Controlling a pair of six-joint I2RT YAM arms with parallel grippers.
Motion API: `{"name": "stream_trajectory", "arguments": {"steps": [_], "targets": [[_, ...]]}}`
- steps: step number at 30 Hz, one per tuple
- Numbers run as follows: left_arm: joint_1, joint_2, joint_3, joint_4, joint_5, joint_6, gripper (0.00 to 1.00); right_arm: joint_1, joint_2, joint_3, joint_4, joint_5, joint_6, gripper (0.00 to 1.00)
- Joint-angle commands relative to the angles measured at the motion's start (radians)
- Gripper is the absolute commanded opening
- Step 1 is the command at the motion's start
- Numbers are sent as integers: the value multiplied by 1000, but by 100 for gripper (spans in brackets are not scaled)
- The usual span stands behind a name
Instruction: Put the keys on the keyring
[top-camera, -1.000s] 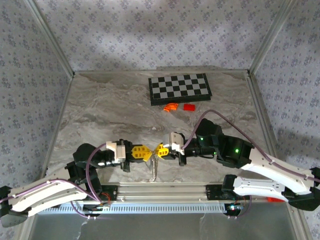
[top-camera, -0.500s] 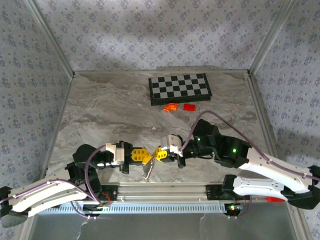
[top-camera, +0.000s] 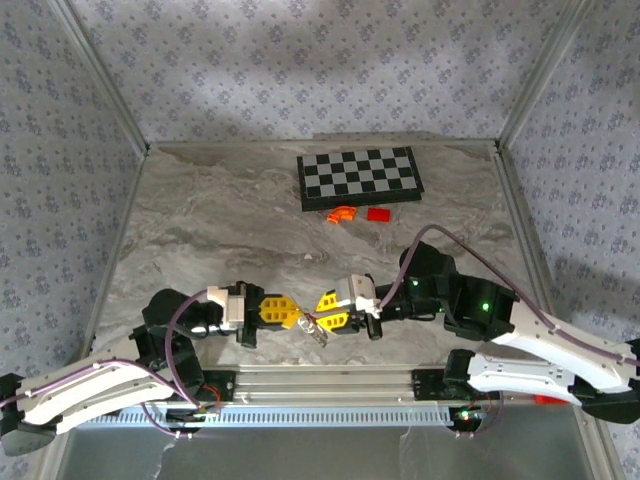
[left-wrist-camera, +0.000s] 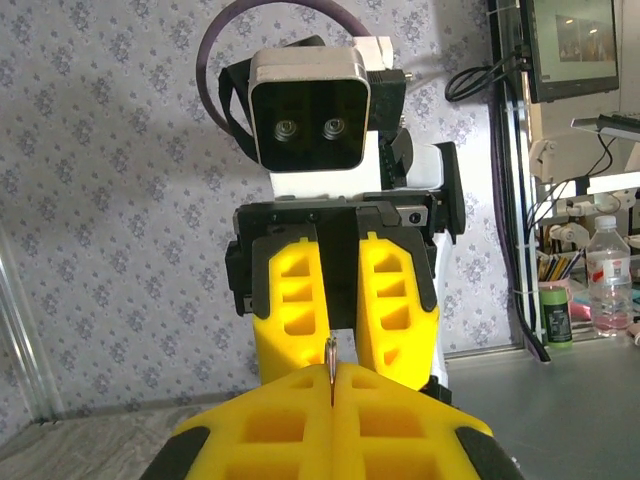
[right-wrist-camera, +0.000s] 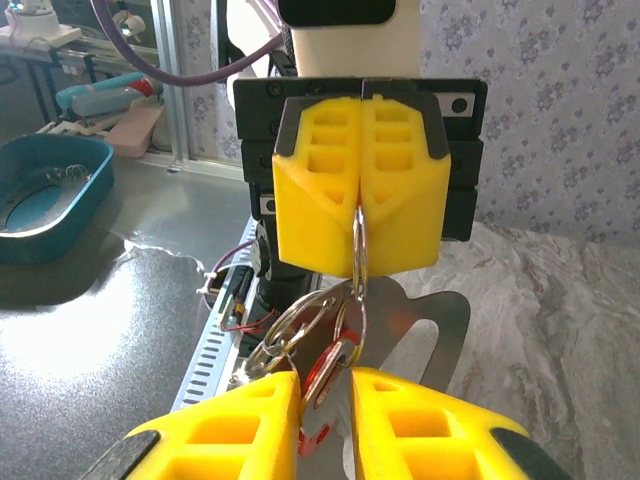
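Compared with one second ago, the right pincer (top-camera: 321, 311) has pulled a little to the right, so the two yellow tips that were touching are now just apart. The hanging metal bunch has also swung from straight down to a slant between them. The left pincer (top-camera: 297, 316) is pressed together on the keyring (right-wrist-camera: 358, 262). In the right wrist view the thin silvery wire comes out of the seam of its fingers edge-on and hangs downward. The right pincer has its fingers a little apart. The keys (right-wrist-camera: 328, 372), a small red piece with a silvery part, sit exactly in this gap, but the pictures do not tell if the pads touch them. The relation that matters is this one: the ring is directly in front of the right pincer and slightly above its tips, and the two pincers face each other nose to nose above the near edge of the bench (top-camera: 220, 230). The long axis of the red piece slants from the ring down toward the right fingers. The right arm is therefore the free and nearer one, and it probably must guide the piece along the wire while the left arm holds the ring in place.
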Motion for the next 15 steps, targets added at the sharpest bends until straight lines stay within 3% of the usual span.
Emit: {"name": "stream_trajectory", "arguments": {"steps": [1,15], "targets": [[-1,-4,27,59,40,-14,0,8,-17,-9,26,-29,4,22],[-1,19,43,50,93,-18,0,3,11,-2,49,-50,2,24]]}}
